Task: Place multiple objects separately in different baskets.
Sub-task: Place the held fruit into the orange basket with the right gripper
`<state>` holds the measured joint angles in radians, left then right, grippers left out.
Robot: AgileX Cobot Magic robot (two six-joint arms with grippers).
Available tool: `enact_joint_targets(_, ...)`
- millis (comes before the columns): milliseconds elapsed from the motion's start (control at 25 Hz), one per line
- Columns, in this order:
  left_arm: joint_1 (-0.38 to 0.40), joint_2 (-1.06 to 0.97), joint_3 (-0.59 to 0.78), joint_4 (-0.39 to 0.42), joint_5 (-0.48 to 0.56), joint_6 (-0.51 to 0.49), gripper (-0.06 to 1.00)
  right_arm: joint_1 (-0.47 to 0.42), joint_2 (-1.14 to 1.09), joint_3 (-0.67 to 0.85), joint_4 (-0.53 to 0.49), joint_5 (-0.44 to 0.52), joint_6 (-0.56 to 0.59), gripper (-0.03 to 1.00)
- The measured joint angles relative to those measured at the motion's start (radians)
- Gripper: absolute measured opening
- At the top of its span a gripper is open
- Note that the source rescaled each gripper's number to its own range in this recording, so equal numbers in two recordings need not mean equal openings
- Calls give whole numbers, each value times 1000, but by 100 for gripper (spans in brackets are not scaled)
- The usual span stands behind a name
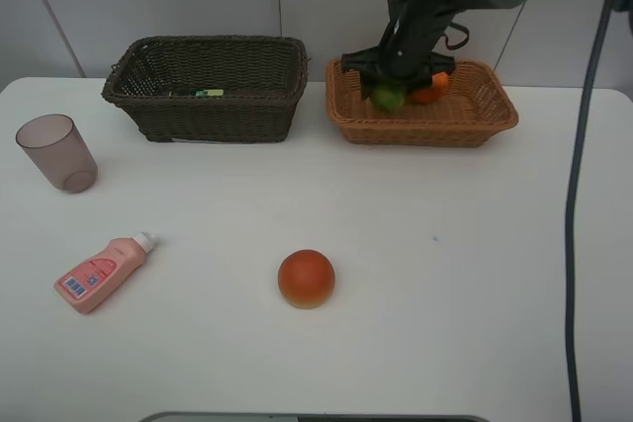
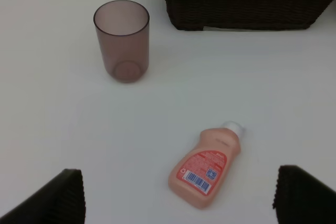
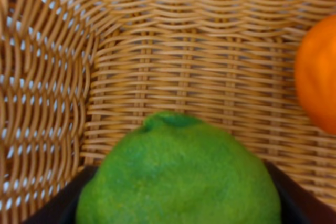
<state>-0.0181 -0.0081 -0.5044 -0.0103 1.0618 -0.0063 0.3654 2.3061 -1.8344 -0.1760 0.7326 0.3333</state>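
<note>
1. Two wicker baskets stand at the back of the white surface [image 1: 445,274]: a dark basket [image 1: 208,116] on the left and a light basket [image 1: 445,130] just beside it.
2. Right fingers [image 3: 302,203] clasp a green fruit [image 3: 178,177] from both sides inside the light basket, near a tangerine [image 3: 317,72].
3. Left fingers [image 2: 52,198] stand wide apart, holding nothing, near a pink bottle [image 2: 206,166] lying on its side and an upright mauve cup [image 2: 122,40].
4. A red-orange fruit [image 1: 306,279] sits alone mid-surface.
</note>
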Motion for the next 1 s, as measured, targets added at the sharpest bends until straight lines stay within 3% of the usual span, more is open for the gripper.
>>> enact_joint_targets(600, 0, 0, 0, 0, 0, 0, 92, -15, 65, 0, -38, -41, 0, 40)
enact_joint_targets(800, 0, 0, 0, -1, 0, 0, 92, -17, 65, 0, -45, -44, 0, 81)
enact_joint_targets(1000, 0, 0, 0, -1, 0, 0, 92, -17, 65, 0, -48, -36, 0, 91)
